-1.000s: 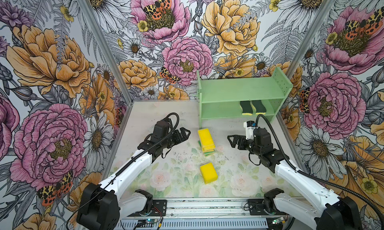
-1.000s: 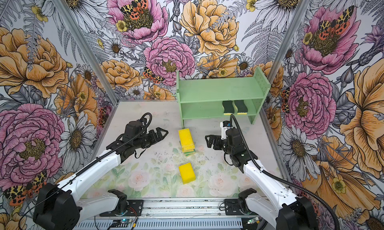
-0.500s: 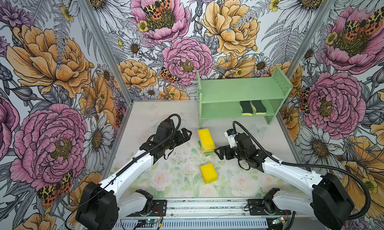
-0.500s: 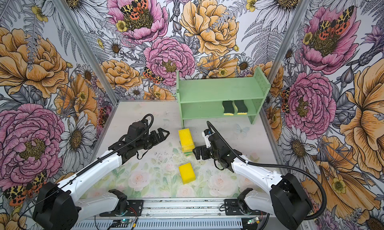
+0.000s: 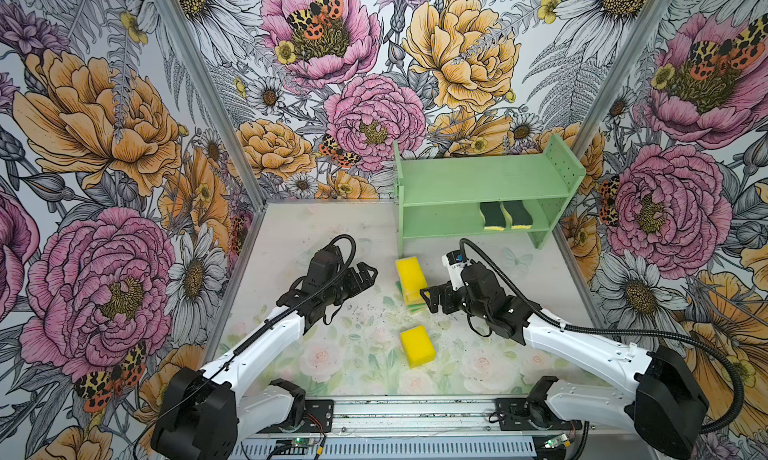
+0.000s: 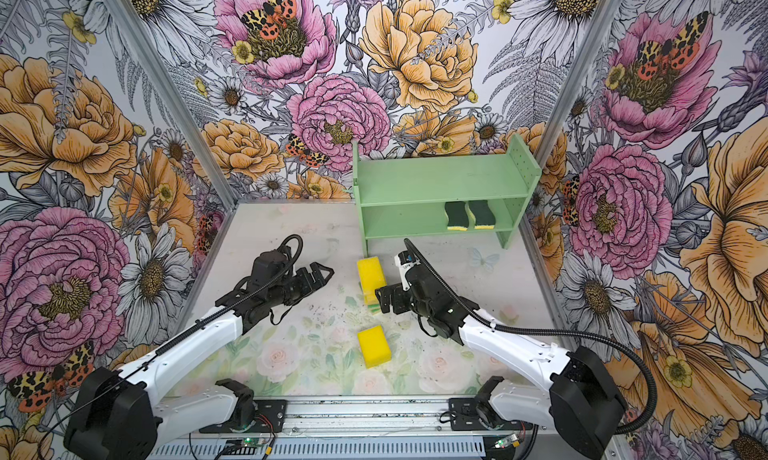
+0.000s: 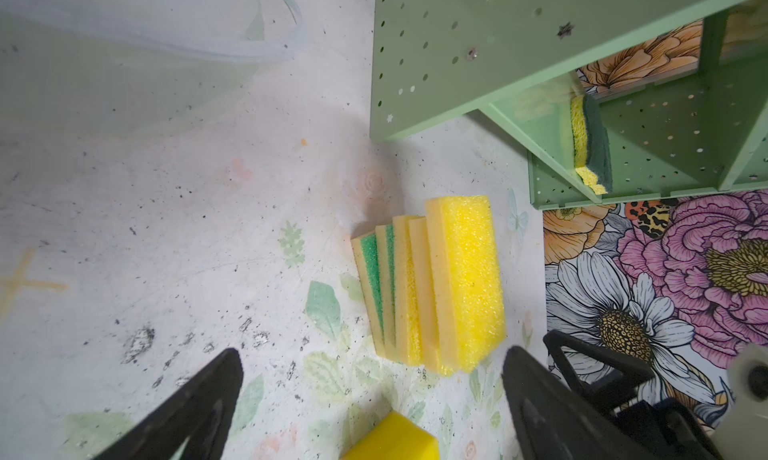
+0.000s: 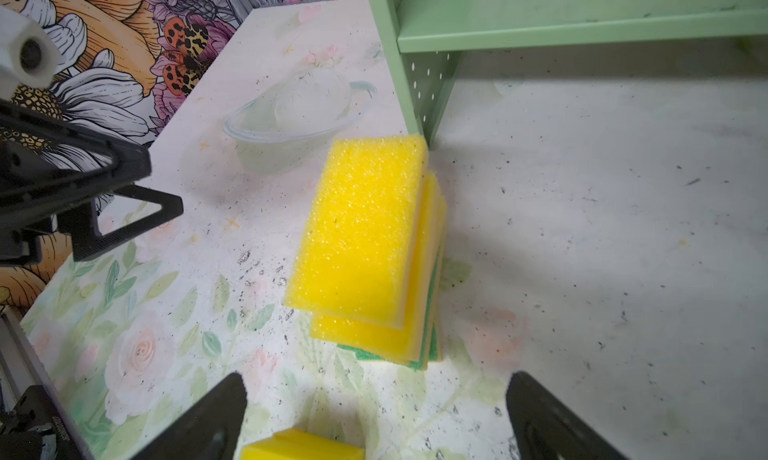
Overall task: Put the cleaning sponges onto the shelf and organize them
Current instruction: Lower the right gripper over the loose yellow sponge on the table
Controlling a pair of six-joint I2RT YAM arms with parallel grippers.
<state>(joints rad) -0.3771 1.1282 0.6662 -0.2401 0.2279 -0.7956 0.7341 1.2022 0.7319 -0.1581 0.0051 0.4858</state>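
In a top view my right gripper (image 5: 430, 300) sits mid-frame, fingers spread wide and empty, just right of the sponge stack (image 5: 409, 275). The left gripper (image 5: 365, 273) is also spread and empty, left of the stack. A loose sponge (image 5: 417, 346) lies below. Two dark-topped sponges (image 5: 505, 216) sit on the lower tier of the shelf (image 5: 478, 183), upper right.

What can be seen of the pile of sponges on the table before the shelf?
The pile of sponges is a leaning stack of foam blocks, fanned sideways. The top sponge is plain yellow, porous, with a paler side; more yellow ones lie below, and green-faced ones at the bottom. It rests on the table near a leg of the shelf. The open right claw hovers by it, not touching.
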